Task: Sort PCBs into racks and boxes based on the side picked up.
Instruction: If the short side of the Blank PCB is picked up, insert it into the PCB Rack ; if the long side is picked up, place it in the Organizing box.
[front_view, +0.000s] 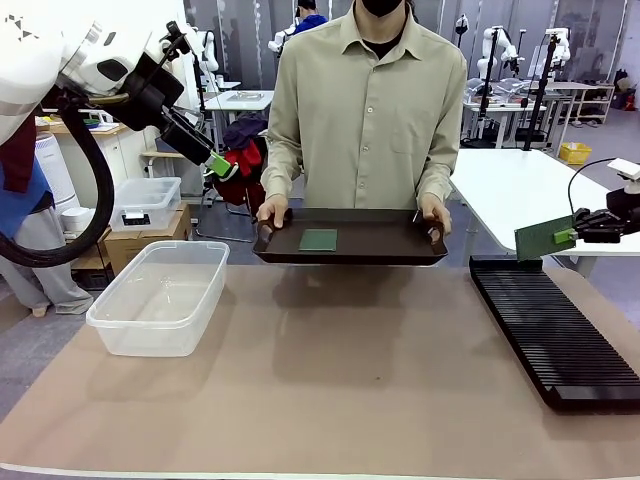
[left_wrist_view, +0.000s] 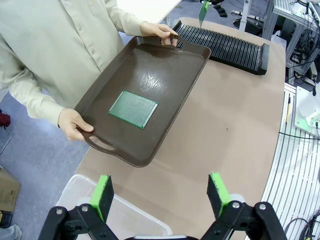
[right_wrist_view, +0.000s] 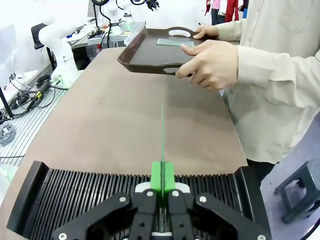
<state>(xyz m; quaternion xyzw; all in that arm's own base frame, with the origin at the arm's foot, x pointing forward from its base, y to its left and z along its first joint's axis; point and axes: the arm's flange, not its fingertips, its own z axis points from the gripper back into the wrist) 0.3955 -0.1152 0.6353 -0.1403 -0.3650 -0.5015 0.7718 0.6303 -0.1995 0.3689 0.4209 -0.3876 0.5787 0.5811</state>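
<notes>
Nearest, front view: brown table (front_view: 330, 400). At 12 o'clock, a dark brown tray (front_view: 385, 243) is held over the far edge by a person's hands (front_view: 272, 212). A black rack (front_view: 555, 330) is laid at 3 o'clock and a clear tub (front_view: 150, 340) at 9 o'clock, both on the table. PCB no. 1 (front_view: 318, 239) is laid flat in the tray, left of centre. PCB no. 2 (front_view: 543, 238) is pinched edge-on by the right gripper (front_view: 570, 235), jaws pressed together on it, above the rack. The left gripper (front_view: 222, 165) is seen high at 10 o'clock, fingers spread wide, nothing held.
</notes>
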